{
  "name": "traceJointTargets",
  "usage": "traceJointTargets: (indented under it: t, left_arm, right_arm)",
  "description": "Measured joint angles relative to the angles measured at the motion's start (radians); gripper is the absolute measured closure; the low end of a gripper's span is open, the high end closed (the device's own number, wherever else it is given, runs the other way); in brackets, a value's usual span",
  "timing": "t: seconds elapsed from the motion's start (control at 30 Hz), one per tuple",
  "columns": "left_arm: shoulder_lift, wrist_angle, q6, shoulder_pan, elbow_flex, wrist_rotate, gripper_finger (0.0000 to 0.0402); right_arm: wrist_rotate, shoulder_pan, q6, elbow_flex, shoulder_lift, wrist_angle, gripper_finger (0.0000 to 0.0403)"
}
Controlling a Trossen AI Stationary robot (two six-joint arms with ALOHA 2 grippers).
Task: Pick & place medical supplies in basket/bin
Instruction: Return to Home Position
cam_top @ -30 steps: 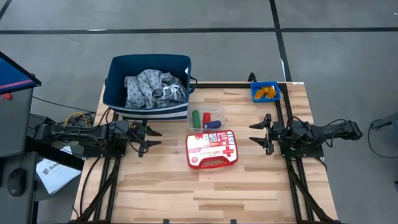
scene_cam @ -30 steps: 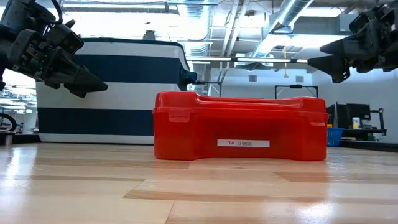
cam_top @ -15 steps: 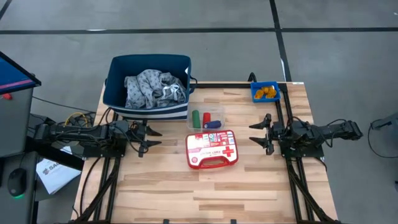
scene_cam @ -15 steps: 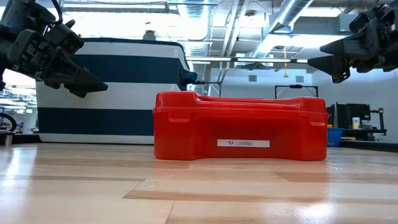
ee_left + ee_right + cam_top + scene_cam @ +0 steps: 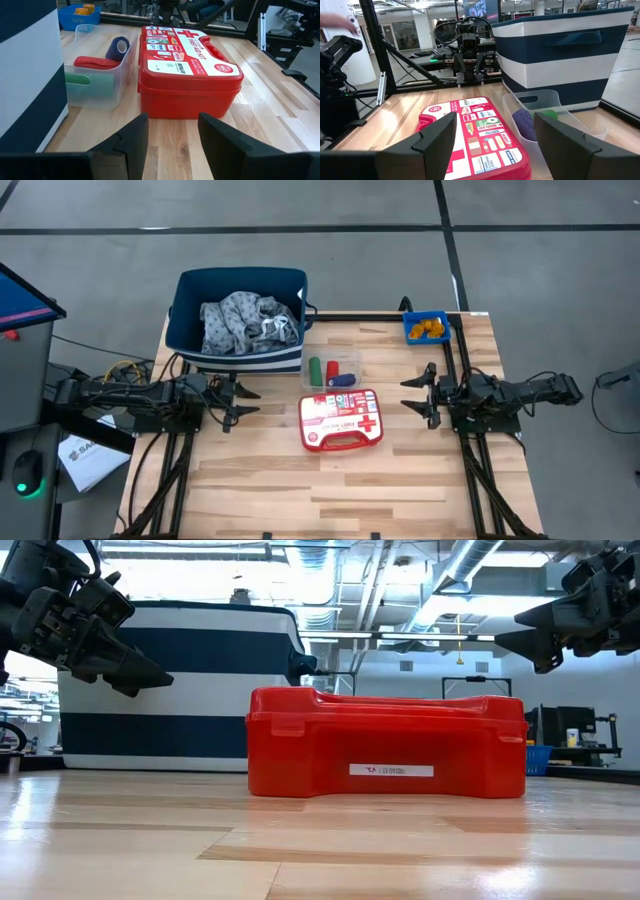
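The left end effector (image 5: 240,401) hangs above the left edge of the surface (image 5: 400,490), its fingers spread with nothing between them, pointing inward at the supplies — a waiting pose that leaves the middle of the surface free in the overhead camera's sight. On the surface's far left corner stands the navy-and-white striped basket (image 5: 190,330), with a grey patterned cloth (image 5: 245,320) bunched inside; whether any supplies lie under that cloth is hidden.

Just to the right of the basket, toward the far middle of the surface, sits a clear plastic tray (image 5: 116,85) holding a green roll (image 5: 87,82), a red roll (image 5: 95,62) and a blue bandage roll (image 5: 119,46), laid side by side where either arm could reach them. Touching or just beside the tray's near side lies the red first aid kit (image 5: 342,420), closed and flat, its handle toward the near edge. These supplies are outside the basket, so the job looks unfinished for them.

At the far right corner rests a small blue bin (image 5: 408,332) with orange pieces (image 5: 428,329) in it. The right end effector (image 5: 417,395) hovers over the right edge, released and empty, mirroring the left one — both sit level with the kit, one on each side.
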Motion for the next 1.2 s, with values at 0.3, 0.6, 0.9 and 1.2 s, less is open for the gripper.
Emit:
traceJointTargets:
  t: [0.3,0.6,0.9,1.2]
  left_arm:
    - [-0.083,-0.009,0.0,-0.001,0.0,0.0,0.0238]
    - [-0.226,0.043,0.0,0.006,0.0,0.0,0.0238]
    - [-0.323,0.043,0.0,0.006,0.0,0.0,0.0238]
    - [-0.368,0.067,0.0,0.006,0.0,0.0,0.0238]
  right_arm:
    - [0.0,0.0,0.0,0.0,0.0,0.0,0.0143]
    - [0.0,0.0,0.0,0.0,0.0,0.0,0.0143]
    - [0.0,0.0,0.0,0.0,0.0,0.0,0.0143]
    - [0.0,0.0,0.0,0.0,0.0,0.0,0.0143]
